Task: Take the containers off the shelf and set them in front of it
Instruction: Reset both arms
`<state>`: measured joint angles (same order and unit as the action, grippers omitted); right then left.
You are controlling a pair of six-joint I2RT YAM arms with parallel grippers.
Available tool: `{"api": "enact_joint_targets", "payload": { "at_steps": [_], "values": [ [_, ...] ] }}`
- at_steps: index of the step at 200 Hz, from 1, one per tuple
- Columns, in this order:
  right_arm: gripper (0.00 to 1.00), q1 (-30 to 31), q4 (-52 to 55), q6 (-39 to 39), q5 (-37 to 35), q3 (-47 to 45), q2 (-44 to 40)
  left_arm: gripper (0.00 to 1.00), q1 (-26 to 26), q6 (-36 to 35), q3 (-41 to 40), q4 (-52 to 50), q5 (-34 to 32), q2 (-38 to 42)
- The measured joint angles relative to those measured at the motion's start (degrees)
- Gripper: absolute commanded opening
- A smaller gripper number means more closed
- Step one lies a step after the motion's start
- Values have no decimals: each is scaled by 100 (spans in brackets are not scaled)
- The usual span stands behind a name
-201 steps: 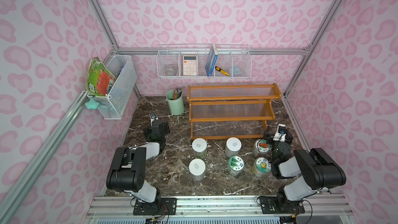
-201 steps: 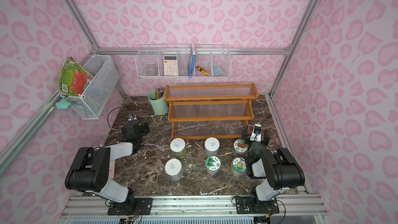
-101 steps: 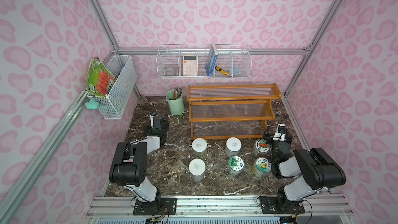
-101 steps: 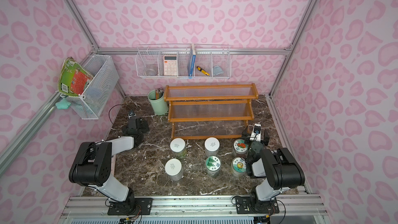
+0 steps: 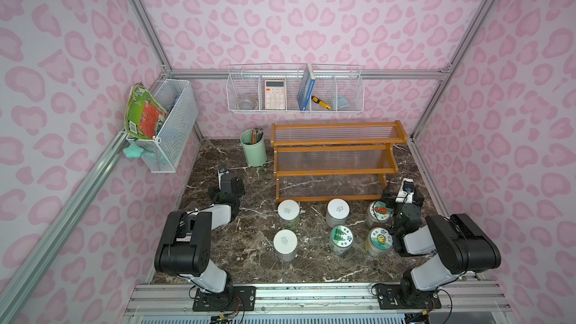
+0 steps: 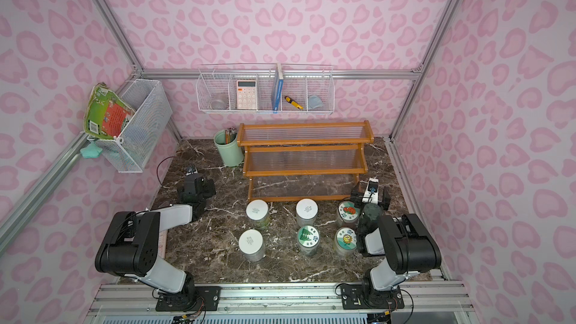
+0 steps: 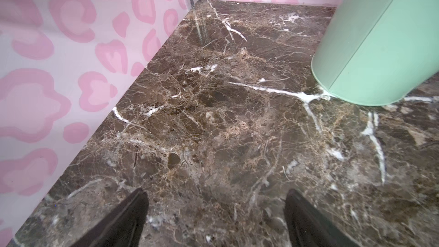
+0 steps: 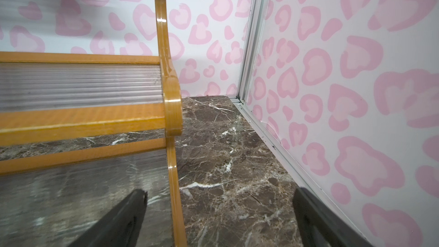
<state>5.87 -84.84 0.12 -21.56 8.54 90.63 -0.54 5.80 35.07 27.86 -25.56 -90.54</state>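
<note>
All six jars (image 5: 337, 210) stand on the table (image 5: 249, 260), in front of the bare shelf (image 5: 333, 160). The left end effector (image 7: 215, 212) and right end effector (image 8: 219, 212) are spread wide, holding nothing. Jars look light, hard, slippery; grab the sides.

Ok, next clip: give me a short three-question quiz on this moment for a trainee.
1. How many jars stand on the tabletop in front of the shelf?
2. True or false: a jar stands on the shelf's top tier.
3. The right hand is: A) open, holding nothing; B) shut on a jar; C) out of every view.

Key: 1. six; 2. false; 3. A.
</note>
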Motion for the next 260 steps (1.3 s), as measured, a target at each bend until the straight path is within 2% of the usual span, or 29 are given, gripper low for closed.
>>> {"api": "enact_joint_targets", "payload": {
  "at_steps": [33,84,141,214,260],
  "values": [
    [99,0,2,9,31,2,-7,91,-98,0,-319,396,-175,142],
    [99,0,4,9,39,2,-9,90,-437,-151,-1016,1445,-811,278],
    [99,0,4,9,39,2,-9,91,-442,-192,-1082,1897,-955,308],
    [99,0,4,9,42,2,-9,90,-127,-258,-697,1329,-50,308],
    [99,0,4,9,42,2,-9,90,-81,-256,-664,1167,157,308]
  ]
}}
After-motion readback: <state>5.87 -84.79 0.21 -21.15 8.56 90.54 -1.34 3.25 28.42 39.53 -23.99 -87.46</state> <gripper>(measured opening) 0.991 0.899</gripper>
